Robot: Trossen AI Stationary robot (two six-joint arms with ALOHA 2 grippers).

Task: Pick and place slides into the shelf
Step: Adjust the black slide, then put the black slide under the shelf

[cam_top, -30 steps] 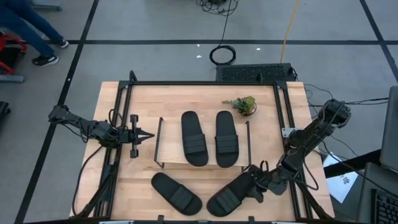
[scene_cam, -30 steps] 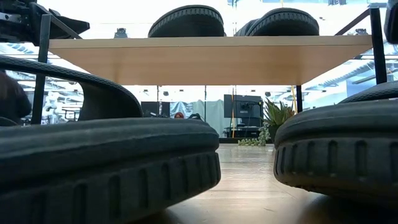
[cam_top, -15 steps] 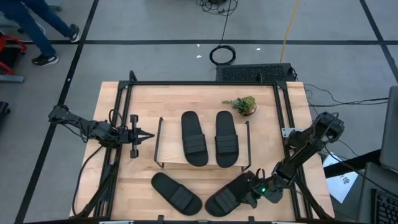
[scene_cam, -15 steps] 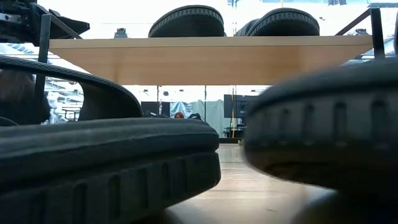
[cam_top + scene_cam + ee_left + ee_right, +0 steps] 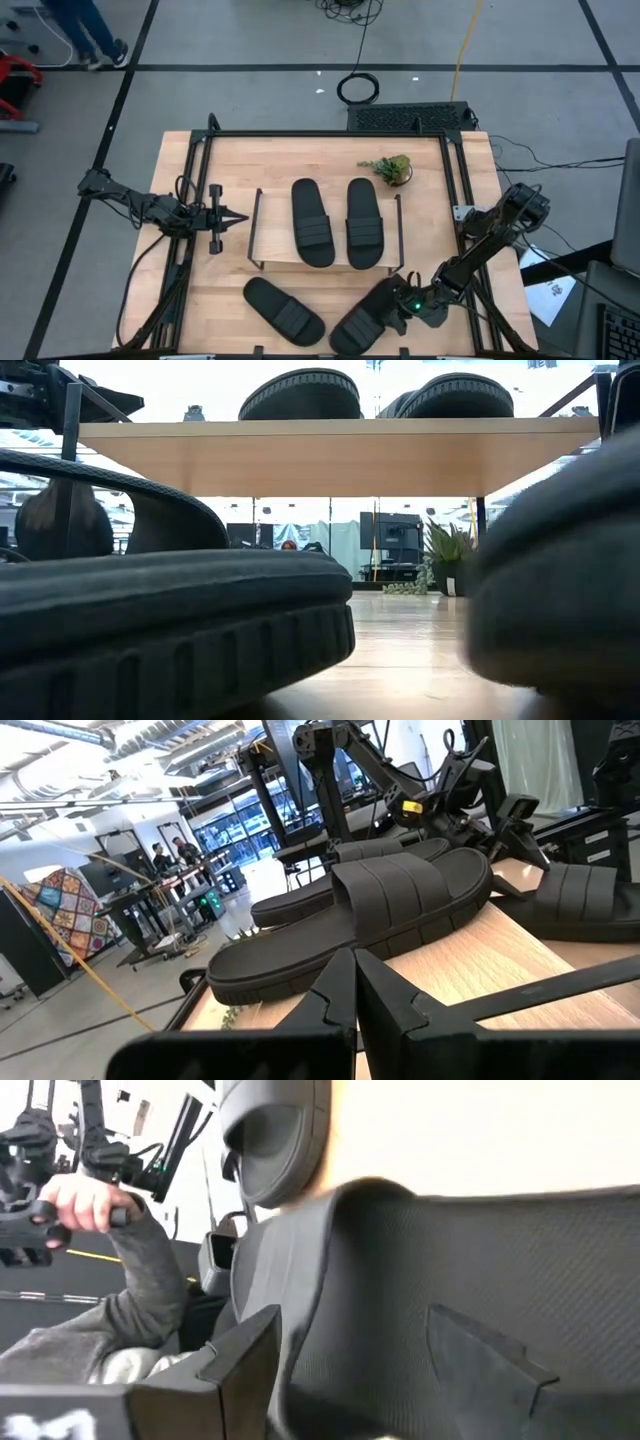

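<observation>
Right now the right claw (image 5: 398,306) is seen low at the near edge of the worktop (image 5: 180,185), its fingers spread wide around the heel end of the near-right slide (image 5: 362,318). In the right wrist view that sandal's sole fills the gap between the two fingers, so a grip looks set up, though a firm clamp cannot be confirmed. The slide is angled with its toe toward the front edge, which is probably why it is approached from the side.

Just beside it, the near-left slide (image 5: 284,310) is left flat on the worktop, apart from its partner and untouched.

Behind both, the shelf (image 5: 277,249) is stood across the middle, and two more slides (image 5: 313,221) are laid side by side on its top board. The space beneath that board is shown open in the low view, a likely home for the remaining pair.

Off at the left edge, the left claw (image 5: 236,217) is held pressed together, pointed at the shelf's wire side and kept clear of the work.

A small plant (image 5: 389,168) is parked at the far right, out of the way.
</observation>
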